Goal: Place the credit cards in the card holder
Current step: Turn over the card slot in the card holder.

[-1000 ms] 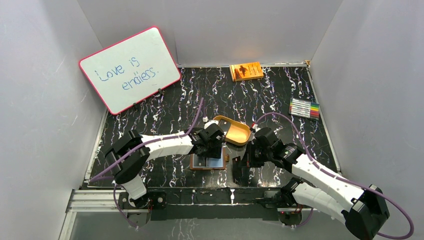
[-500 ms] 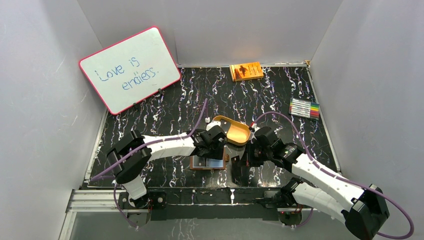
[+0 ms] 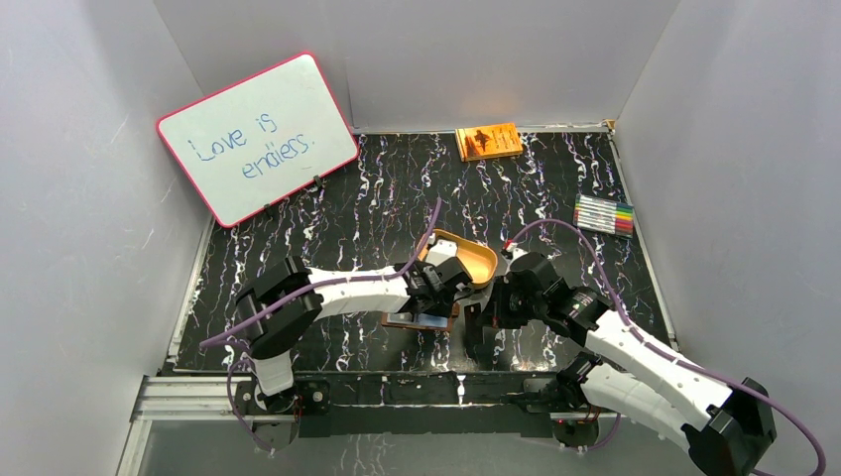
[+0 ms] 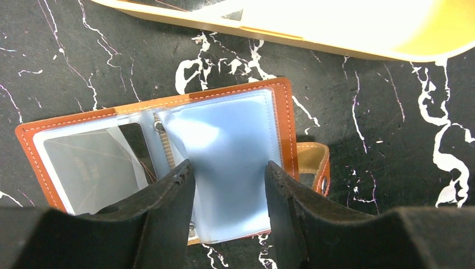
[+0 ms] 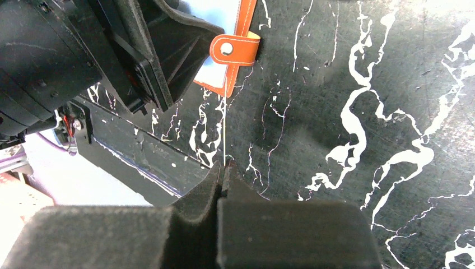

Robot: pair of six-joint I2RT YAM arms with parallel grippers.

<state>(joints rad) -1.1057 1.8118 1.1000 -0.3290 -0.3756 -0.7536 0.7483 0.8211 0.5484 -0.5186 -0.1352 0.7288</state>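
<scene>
Now the card holder lies open on the black marbled table, just beside the yellow tray. The left gripper hangs over its pale blue right-hand page, jaws about half apart and gripping nothing. The right gripper, off the holder's right side, is pinched tight on a thin card seen edge-on, pointing towards the holder.

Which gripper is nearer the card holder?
Left. The left gripper hangs directly over the open card holder; the right gripper, shut on a thin credit card, sits off its snap-tab side.
</scene>
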